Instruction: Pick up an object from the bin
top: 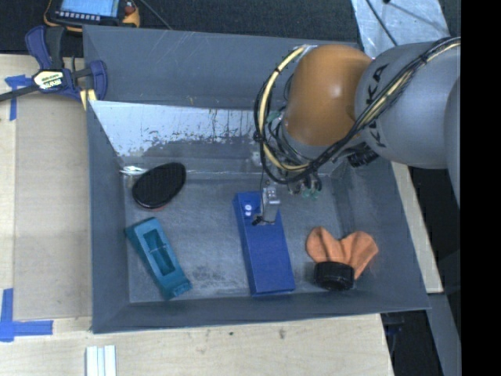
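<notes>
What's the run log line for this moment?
gripper: at back end of blue box | blue box: flat, centre | others: black oval, teal block left; orange cloth, black cap right

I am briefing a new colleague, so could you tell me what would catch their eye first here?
The big grey arm with its orange wrist cover dominates the upper right, its gripper down over the far end of a long blue box in the middle of the bin. At the front right lies an orange cloth-like thing with a black round piece against it; a teal block and a black oval lie at the left.
</notes>
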### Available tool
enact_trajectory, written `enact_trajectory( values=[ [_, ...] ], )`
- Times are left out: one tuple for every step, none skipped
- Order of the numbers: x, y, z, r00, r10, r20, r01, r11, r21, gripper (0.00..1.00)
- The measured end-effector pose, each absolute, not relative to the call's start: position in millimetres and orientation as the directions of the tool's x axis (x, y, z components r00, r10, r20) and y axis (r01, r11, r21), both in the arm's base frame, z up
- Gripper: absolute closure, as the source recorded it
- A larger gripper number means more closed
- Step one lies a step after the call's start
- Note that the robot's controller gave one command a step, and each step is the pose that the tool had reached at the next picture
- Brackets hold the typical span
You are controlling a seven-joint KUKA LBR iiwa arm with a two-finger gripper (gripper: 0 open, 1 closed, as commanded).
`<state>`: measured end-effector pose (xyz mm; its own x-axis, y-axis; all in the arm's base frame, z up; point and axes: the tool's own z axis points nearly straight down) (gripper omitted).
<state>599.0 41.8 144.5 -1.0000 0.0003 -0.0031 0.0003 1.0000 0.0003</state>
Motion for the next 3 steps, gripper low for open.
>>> enact_trajectory(
  values=[
    [608.9, 42, 129, -0.979, -0.202, -0.008, -0.202, 0.979, -0.001, 0.0],
    [602.1, 30, 113, -0.941, -0.338, -0.002, -0.338, 0.941, 0.0, 0.0],
    [611.2, 17, 76, -0.992, -0.125, -0.02, -0.125, 0.992, -0.001, 1.0]
  ],
)
